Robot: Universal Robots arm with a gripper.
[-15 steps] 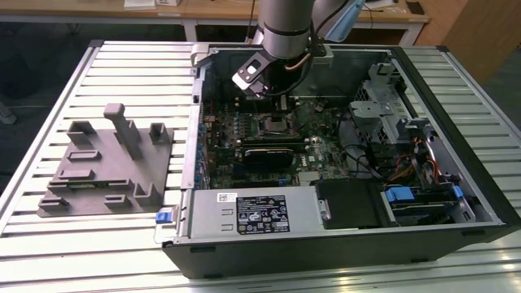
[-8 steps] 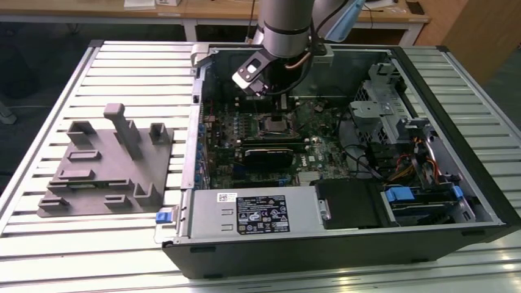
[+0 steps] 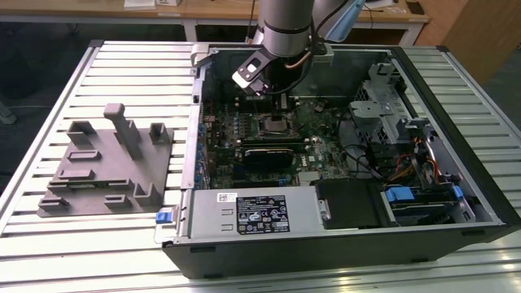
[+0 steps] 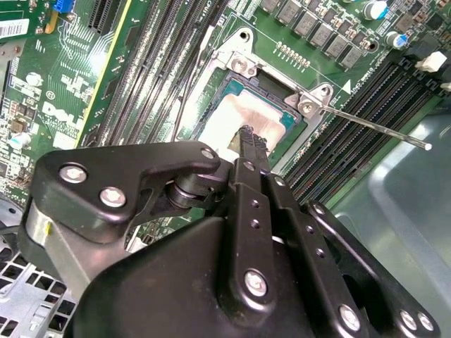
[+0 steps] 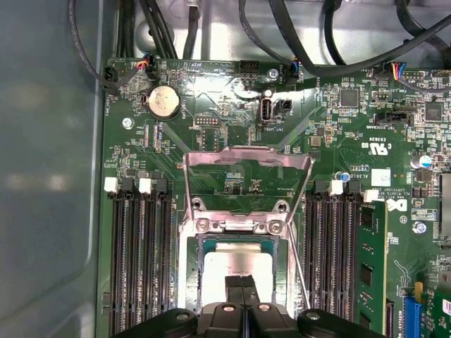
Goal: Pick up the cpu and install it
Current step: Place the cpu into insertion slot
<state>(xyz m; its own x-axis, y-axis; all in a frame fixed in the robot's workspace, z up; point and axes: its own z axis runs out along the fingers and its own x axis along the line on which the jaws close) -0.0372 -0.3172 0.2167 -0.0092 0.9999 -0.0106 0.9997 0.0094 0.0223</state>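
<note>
Indoors, slatted table (image 3: 130, 73) bears the case (image 3: 342, 251) with cpu (image 5: 234, 262); wooden desk (image 3: 219, 10) behind.

Bright, even light; white glare on cpu (image 4: 236, 123) top.

A silver-grey robot arm (image 3: 285, 21) reaches steeply down, its wrist (image 3: 281, 46) directly above the black gripper (image 4: 246, 135), which points downward. In both wrist views the two slim fingers (image 5: 234, 289) lie pressed together with no gap between them, seemingly clamping nothing. The black linkage bars are folded in close behind the tips.
</note>
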